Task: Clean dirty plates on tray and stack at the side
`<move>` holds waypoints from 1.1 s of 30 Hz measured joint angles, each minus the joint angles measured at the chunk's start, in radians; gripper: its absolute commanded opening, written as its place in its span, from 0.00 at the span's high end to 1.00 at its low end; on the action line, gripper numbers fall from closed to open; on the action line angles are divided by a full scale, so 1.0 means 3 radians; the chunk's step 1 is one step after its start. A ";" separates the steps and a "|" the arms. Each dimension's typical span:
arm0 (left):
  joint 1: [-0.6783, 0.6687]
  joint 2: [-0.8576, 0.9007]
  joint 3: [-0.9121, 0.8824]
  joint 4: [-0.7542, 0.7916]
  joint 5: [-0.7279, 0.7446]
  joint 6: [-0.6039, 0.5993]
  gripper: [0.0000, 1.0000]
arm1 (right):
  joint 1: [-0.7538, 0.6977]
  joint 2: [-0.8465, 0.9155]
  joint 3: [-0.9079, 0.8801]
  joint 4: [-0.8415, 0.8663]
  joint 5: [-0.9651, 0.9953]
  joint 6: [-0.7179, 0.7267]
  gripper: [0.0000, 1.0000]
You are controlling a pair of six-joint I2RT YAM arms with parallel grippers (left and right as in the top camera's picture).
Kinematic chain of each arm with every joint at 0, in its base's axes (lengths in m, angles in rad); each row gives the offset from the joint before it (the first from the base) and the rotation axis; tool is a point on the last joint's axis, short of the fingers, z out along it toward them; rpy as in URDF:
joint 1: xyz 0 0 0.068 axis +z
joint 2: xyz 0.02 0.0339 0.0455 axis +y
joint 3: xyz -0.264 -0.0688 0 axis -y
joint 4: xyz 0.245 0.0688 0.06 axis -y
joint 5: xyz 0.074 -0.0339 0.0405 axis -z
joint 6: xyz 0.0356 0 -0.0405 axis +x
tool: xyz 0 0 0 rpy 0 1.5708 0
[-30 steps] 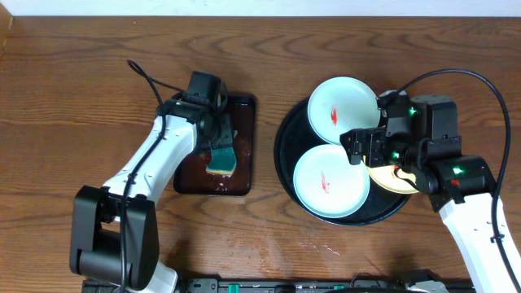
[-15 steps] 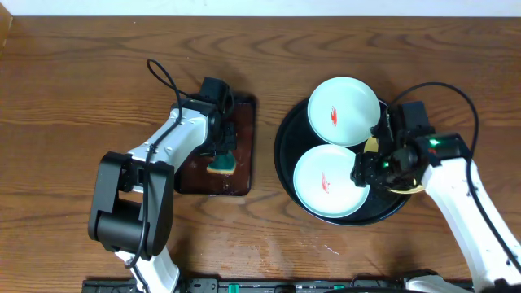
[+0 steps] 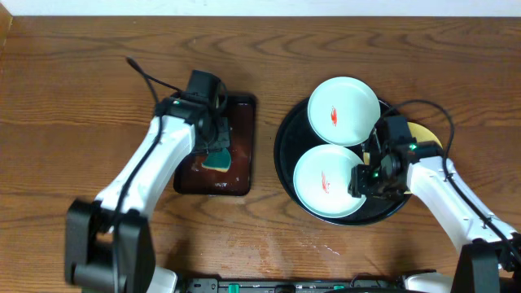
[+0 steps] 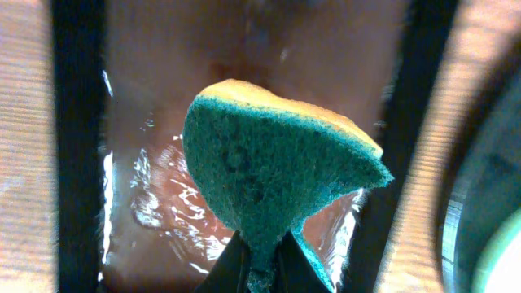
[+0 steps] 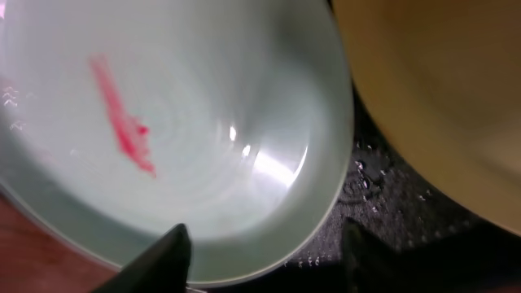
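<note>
Two pale bluish-white plates lie on the round black tray [image 3: 285, 155]: the far plate [image 3: 343, 111] and the near plate [image 3: 326, 181], each with a red smear. A pale yellow plate [image 3: 423, 133] shows partly behind the right arm. My right gripper [image 3: 364, 181] straddles the near plate's right rim. In the right wrist view the right gripper [image 5: 264, 248] stands open, one finger [image 5: 167, 256] over the near plate [image 5: 179, 122], the other over the black tray [image 5: 383, 220]. My left gripper [image 4: 260, 273] is shut on a green-and-yellow sponge [image 4: 269, 175].
A rectangular dark-brown tray [image 3: 236, 175] with wet film lies left of the black tray, under the sponge [image 3: 216, 159]. Brown wood-grain tabletop [image 3: 81, 98] surrounds both trays. The yellow plate [image 5: 440, 89] sits close beside the near plate.
The left gripper shut on the sponge over the brown tray. The right gripper moved from above the yellow plate to the near plate's right rim, its jaws narrowing.
</note>
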 measured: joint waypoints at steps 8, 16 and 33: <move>0.0000 -0.0553 0.0020 -0.0089 0.0000 0.0001 0.92 | 0.0000 0.0015 -0.0417 0.0684 -0.0013 0.0299 0.65; 0.0000 -0.0773 0.0020 -0.0170 0.0022 0.0001 0.93 | 0.0000 -0.0005 -0.0390 0.0590 -0.0198 0.0022 0.62; -0.0397 -0.0771 0.0020 0.0045 0.0281 -0.0066 0.93 | -0.0239 -0.0456 -0.0196 0.0210 0.0098 -0.0008 0.61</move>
